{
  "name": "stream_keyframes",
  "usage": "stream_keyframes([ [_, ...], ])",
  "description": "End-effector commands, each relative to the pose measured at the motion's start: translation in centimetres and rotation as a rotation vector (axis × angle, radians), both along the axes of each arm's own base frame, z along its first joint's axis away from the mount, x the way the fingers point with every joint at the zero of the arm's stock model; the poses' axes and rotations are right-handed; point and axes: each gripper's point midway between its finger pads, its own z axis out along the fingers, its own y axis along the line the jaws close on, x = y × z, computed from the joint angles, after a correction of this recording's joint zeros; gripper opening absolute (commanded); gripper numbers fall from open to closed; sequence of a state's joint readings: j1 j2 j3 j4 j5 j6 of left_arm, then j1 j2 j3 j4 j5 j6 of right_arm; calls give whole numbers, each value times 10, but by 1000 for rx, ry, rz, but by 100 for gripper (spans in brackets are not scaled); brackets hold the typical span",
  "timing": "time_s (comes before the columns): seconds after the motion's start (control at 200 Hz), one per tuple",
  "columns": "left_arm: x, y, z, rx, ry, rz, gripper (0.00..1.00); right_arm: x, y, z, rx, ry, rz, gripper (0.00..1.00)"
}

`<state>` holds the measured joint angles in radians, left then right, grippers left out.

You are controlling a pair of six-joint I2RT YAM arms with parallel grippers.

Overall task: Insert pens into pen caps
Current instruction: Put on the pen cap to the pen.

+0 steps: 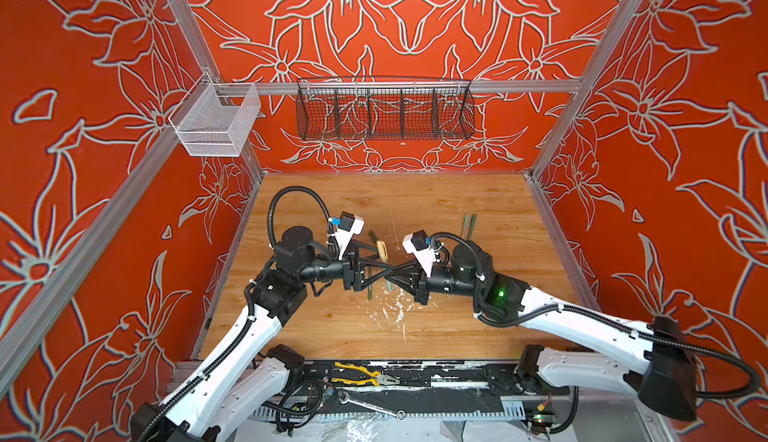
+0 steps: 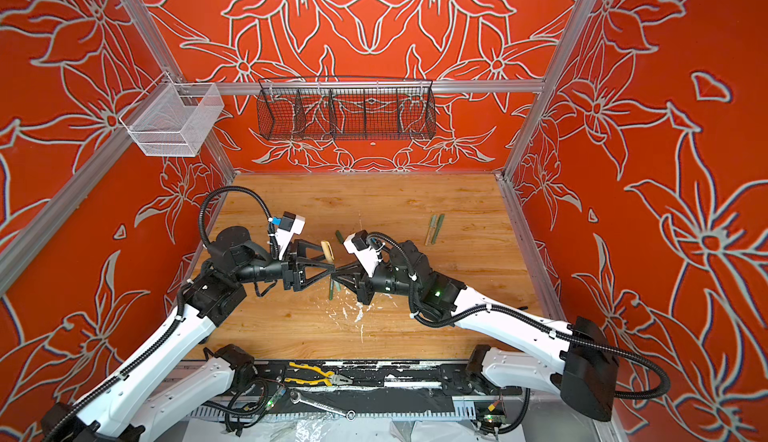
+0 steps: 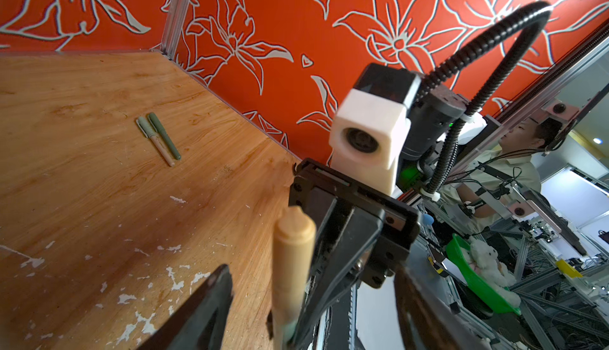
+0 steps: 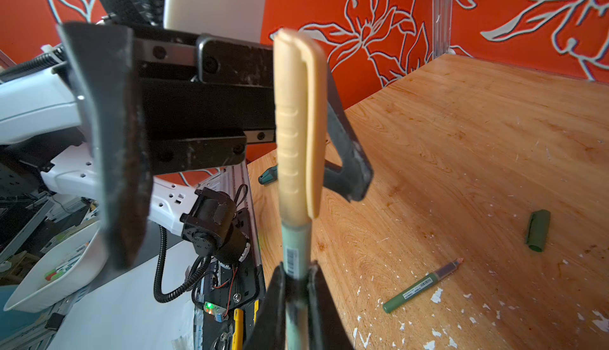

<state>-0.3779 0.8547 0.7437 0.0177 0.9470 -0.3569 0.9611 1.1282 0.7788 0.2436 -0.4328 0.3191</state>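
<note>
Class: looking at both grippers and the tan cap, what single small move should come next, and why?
Probably draw the left gripper back, clear of the tan cap. Its jaws stand open on either side, and the cap already sits on the pale green pen gripped by the right gripper.

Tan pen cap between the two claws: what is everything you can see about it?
The tan pen cap is a matte, round-ended plastic tube with shallow ribs and a flat clip along one side. It sits on the end of a pale green pen, which the right gripper clamps lower down the barrel. The cap hangs above the wooden table, between the spread fingers of the open left gripper. Whether they touch it is unclear.
</note>
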Motion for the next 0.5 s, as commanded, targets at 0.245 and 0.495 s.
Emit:
stream_keyframes([
  [0.245, -2, -3, 6, -10, -16, -45, 29, -5, 0, 27, 61, -21, 27, 0],
  [0.495, -5, -3, 6, -13, -11, -59, 22, -4, 0, 39, 85, -27, 17, 0],
])
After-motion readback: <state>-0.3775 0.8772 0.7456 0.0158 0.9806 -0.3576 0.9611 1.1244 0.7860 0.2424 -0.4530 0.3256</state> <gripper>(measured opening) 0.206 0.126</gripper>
